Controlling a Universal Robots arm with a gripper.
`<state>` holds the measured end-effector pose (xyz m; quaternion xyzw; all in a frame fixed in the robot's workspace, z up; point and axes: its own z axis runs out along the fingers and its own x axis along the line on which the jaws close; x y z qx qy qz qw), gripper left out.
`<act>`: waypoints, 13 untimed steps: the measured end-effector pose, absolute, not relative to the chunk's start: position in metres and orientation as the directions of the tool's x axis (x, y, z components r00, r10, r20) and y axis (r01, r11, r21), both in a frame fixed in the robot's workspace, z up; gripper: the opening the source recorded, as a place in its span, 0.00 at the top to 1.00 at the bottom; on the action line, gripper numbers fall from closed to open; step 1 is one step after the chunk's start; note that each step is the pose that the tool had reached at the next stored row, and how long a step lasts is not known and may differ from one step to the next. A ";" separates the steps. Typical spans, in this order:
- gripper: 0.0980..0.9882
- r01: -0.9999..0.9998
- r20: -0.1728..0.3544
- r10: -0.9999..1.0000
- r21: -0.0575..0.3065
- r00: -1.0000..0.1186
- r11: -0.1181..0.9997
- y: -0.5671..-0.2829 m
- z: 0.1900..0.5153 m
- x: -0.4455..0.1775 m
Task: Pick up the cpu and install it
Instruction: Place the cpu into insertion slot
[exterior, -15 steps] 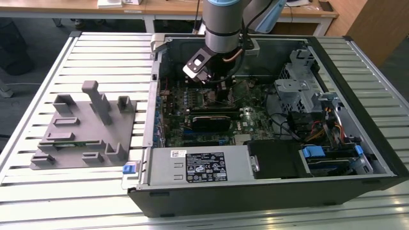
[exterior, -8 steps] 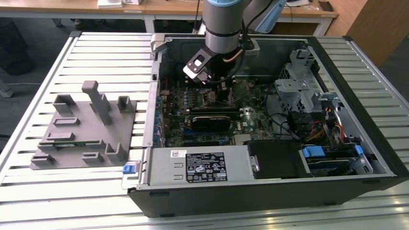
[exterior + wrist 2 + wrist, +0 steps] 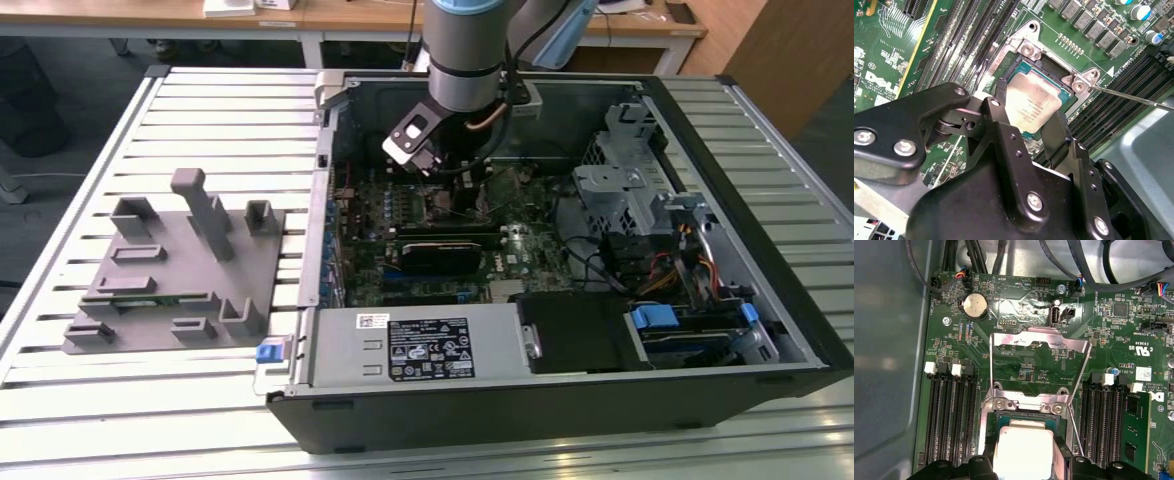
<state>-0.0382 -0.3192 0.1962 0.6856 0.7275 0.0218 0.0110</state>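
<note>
The cpu (image 3: 1035, 99), a small square chip with a pale silver top, sits in the motherboard socket (image 3: 1026, 50) between my two black fingers (image 3: 1002, 95). My gripper (image 3: 1029, 107) is shut on the cpu, one finger against each of two opposite edges. In the first wrist view the cpu (image 3: 1023, 447) lies level inside the socket frame, with my gripper (image 3: 1024, 457) around it. The socket's metal load plate (image 3: 1039, 342) stands swung open beyond it. In the exterior view my gripper (image 3: 461, 185) reaches down into the open computer case (image 3: 747, 150) over the board.
A thin lever rod (image 3: 1134, 97) sticks out beside the socket. Memory slots (image 3: 951, 415) flank it on both sides. Cables (image 3: 1094, 265) hang near the case wall. A grey plastic fixture (image 3: 174, 270) lies on the slatted table at the exterior view's left.
</note>
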 end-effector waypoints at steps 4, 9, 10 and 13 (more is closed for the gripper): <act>0.52 0.997 0.014 0.998 0.047 -0.059 0.059 -0.319 0.196 -0.038; 0.43 0.997 0.014 0.998 0.047 -0.059 0.059 -0.319 0.196 -0.038; 0.43 0.997 0.014 0.998 0.047 -0.060 0.059 -0.319 0.196 -0.038; 0.43 0.997 0.014 0.998 0.047 -0.060 0.059 -0.319 0.197 -0.038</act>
